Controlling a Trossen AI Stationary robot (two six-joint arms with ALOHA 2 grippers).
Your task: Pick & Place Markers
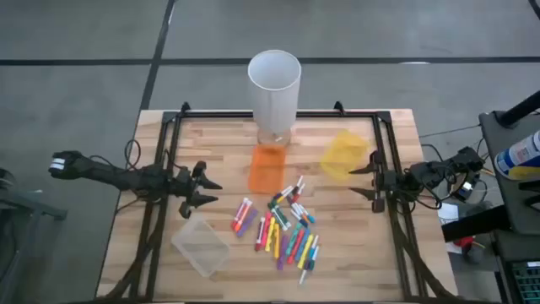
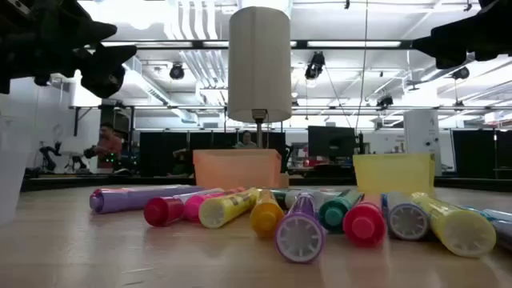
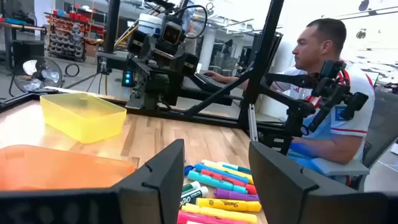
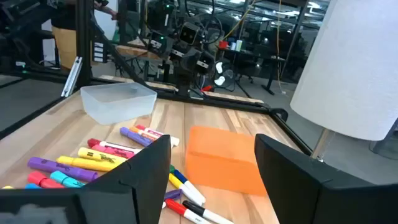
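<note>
Many small markers (image 1: 287, 228) lie in a loose pile on my wooden table (image 1: 380, 270), in the space between my two pincers. They are thin, round sticks with smooth plastic caps, in pink, yellow, green, blue, red and purple. From the low view I see the round ridged ends of their caps.

The left gripper (image 1: 205, 192) hangs high above the table at the left edge, well apart from the pile. Its two dark fingers stand wide and hold nothing. Close by it sits a clear bin (image 1: 201, 245) with see-through walls.

The right gripper (image 1: 354, 179) waits at the right edge, pointing in at the pile. Its fingers are wide too, and empty. A see-through yellow bin (image 1: 344, 154) sits right next to it. An orange bin (image 1: 268, 166) sits farther off, beyond the pile, by a tall smooth white cylinder (image 1: 274, 89).

Through the left wrist view I see a person (image 3: 329, 118) sitting behind the table.
</note>
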